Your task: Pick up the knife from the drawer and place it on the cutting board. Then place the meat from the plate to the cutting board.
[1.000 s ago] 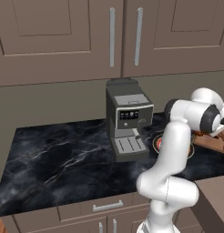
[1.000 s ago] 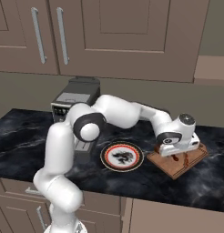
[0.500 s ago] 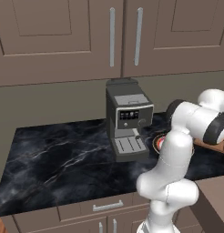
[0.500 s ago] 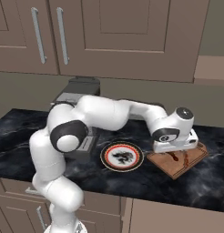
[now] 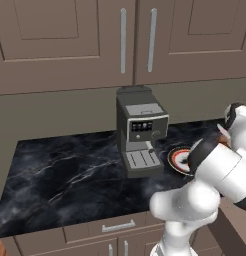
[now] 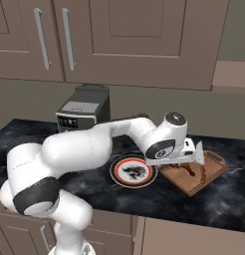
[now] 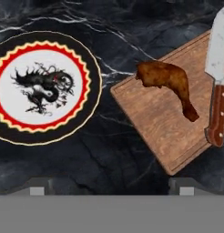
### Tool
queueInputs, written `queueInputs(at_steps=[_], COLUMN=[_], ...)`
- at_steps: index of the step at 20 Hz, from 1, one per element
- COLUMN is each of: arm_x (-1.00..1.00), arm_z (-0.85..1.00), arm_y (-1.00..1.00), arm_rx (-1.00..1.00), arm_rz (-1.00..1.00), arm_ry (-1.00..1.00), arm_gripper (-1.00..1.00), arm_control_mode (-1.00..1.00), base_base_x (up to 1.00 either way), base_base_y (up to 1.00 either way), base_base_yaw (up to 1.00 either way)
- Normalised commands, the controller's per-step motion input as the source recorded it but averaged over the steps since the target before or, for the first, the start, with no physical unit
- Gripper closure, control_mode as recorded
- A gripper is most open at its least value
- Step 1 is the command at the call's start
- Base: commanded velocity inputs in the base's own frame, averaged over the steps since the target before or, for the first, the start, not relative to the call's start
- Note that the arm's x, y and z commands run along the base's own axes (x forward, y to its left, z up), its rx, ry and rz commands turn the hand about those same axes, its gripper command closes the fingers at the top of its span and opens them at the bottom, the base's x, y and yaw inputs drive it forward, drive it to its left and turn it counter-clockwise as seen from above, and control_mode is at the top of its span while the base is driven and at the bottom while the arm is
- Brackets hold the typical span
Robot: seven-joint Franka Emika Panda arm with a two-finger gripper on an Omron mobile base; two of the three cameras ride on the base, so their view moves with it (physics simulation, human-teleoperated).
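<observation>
Two things, lumpy meat (image 7: 170, 84) and knife (image 7: 217, 77), lie on wooden cutting board (image 7: 155, 123); hand (image 7: 109, 184) spread wide.

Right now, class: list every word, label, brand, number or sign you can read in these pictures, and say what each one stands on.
No readable text anywhere.
Coffee machine: its dark front panel carries small light marks, too small and blurred to read.
Plate: a black dragon drawing in the white centre, a picture, not writing.
Board, knife, meat: no markings.
Cabinet doors: plain, with bar handles.
</observation>
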Motion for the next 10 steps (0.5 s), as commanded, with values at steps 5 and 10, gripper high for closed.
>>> queueInputs(at_steps=[5,10], arm_x=[-0.44,-0.4], arm_z=[0.33,0.37], arm_y=[0.89,0.82], arm_rx=[-0.09,-0.09], arm_rz=[-0.06,-0.06], arm_ry=[-0.02,-0.03], arm_gripper=[-1.0,-1.0], arm_control_mode=[-1.0,-1.0], base_base_x=[0.0,0.0], base_base_y=[0.0,0.0], base_base_yaw=[0.0,0.0])
